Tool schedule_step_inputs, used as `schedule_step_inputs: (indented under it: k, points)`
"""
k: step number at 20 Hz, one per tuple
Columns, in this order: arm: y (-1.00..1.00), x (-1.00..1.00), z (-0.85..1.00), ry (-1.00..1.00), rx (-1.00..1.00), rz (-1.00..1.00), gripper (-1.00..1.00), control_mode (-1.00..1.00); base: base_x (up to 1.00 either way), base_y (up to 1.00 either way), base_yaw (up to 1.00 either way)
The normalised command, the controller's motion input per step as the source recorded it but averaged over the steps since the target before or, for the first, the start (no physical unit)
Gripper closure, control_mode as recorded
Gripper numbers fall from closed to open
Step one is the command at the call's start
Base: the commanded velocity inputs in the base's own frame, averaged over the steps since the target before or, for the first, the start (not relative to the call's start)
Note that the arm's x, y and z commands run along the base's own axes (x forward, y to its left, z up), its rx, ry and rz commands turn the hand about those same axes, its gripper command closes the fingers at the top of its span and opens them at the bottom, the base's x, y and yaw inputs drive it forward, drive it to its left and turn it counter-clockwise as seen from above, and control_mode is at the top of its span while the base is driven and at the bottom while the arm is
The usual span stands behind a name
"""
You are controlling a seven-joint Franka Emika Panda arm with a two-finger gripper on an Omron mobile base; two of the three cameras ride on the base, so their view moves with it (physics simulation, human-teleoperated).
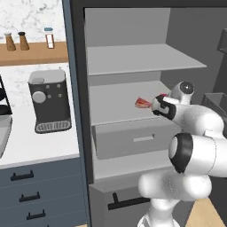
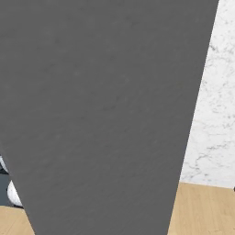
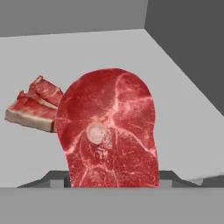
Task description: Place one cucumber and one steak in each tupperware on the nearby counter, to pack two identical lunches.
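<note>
The white arm rises from the lower right of the left base view, folds at its elbow and reaches leftward into the tall dark cabinet (image 1: 82, 111), with the gripper (image 1: 156, 105) level over the middle grey shelf (image 1: 119, 108). In the hand view a round steak (image 3: 109, 131) with a pale bone disc stands upright right in front of the camera, covering the fingertips; it looks held off the shelf, but whether the jaws are clamped on it I cannot tell. A 2nd steak (image 3: 35, 105), a thick slab, lies on the shelf just behind and to its left. Below the shelf sits a grey drawer (image 1: 133, 142). To the left, the counter (image 1: 40, 148) carries a dark coffee machine (image 1: 48, 102). A flat grey panel (image 2: 105, 114) blocks the right base view.
</note>
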Motion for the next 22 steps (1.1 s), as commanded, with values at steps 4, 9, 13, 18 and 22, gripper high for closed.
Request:
schedule_step_inputs:
  k: [4, 9, 13, 18, 22]
  points:
    - [0.27, -1.0, 0.92, 0.0, 0.0, 0.01, 1.0, -1.0, 0.0, 0.0, 0.0]
    - [0.25, -1.0, 0.87, 0.18, 0.0, 0.02, 1.0, -1.0, 0.0, 0.0, 0.0]
    - [0.08, -1.0, 0.35, 0.1, 0.0, 0.08, 1.0, -1.0, 0.0, 0.0, 0.0]
    - [0.19, -1.0, 0.0, 0.0, -0.03, 0.14, 1.0, -1.0, 0.0, 0.0, 0.0]
    - [0.37, -1.0, 0.0, -0.02, -0.07, 0.2, 1.0, -1.0, 0.0, 0.0, 0.0]
